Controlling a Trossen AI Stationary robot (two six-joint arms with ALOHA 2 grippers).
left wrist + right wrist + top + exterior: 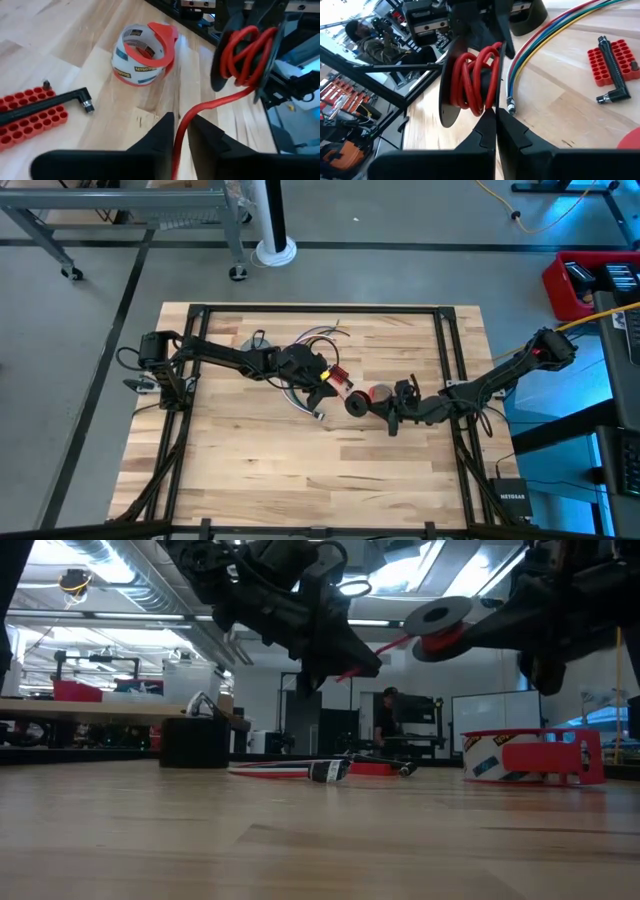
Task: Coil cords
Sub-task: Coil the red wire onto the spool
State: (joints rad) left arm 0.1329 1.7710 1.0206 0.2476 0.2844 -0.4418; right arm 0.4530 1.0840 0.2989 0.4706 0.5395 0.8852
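- My left gripper [181,131] hung above the middle of the table, its 2 fingers [152,137] parted only narrowly, with the red cord [200,107] running through the slot between them; I could not tell whether they pinched it.
- My right gripper [495,117] sat just beside it, jaws pressed together at the rim of the black spool [357,402], raised off the table.
- That spool [451,85] carried several turns of the red cord [472,80]; the free end led from the winding to my left fingers.
- On the table under my left arm lay the long bundle of red, green, white and grey wires [545,35], curving, its plug end [510,105] near the spool.
- A red bit holder [612,60] held rows of round sockets, with a black L-shaped driver [615,75] lying across it.
- The red tape dispenser [142,52] stood near, its roll printed with a tartan label; the wording read "Scotch".
- A black box at the table's edge read "NETGEAR" [512,491].
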